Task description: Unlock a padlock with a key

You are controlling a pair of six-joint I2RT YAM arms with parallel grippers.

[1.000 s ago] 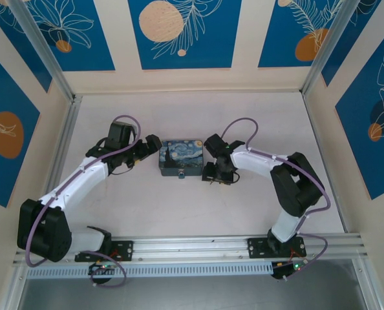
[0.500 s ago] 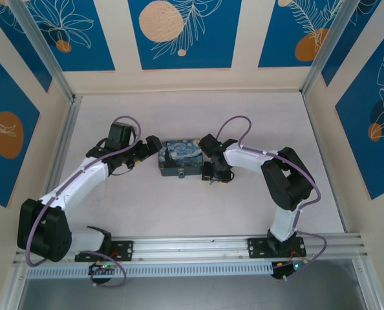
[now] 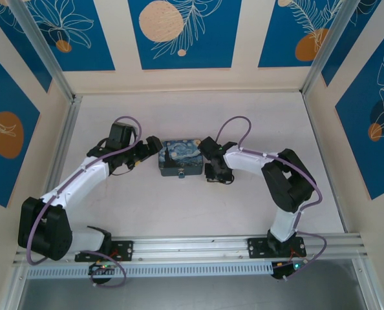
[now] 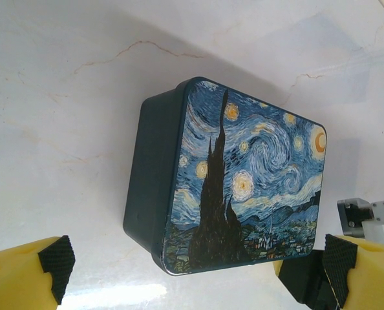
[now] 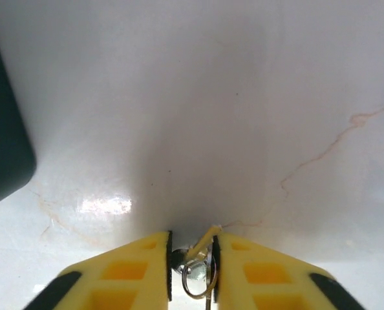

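Note:
The key [image 5: 203,241], a tan sliver on a silvery ring, stands between the yellow fingers of my right gripper [image 5: 193,240], which are closing on it just above the white table. In the top view that gripper [image 3: 214,177] sits low at the right of the starry-night box [image 3: 180,158]. The padlock [image 3: 181,174] is a tiny bluish piece hanging at the box's near side. My left gripper [image 4: 198,271] is open wide, its pads up above the left end of the box [image 4: 244,181], not touching it. In the top view the left gripper [image 3: 152,147] is at the box's left end.
The box's dark corner [image 5: 1,142] is at the left of the right wrist view. Part of the right arm [image 4: 366,219] shows beyond the box in the left wrist view. Blue patterned walls [image 3: 179,32] enclose the white table [image 3: 179,213], and a metal rail [image 3: 198,248] runs along the near edge.
The right arm has drawn a little left toward the box, and its jaws are closing on the key. The left arm has not moved.

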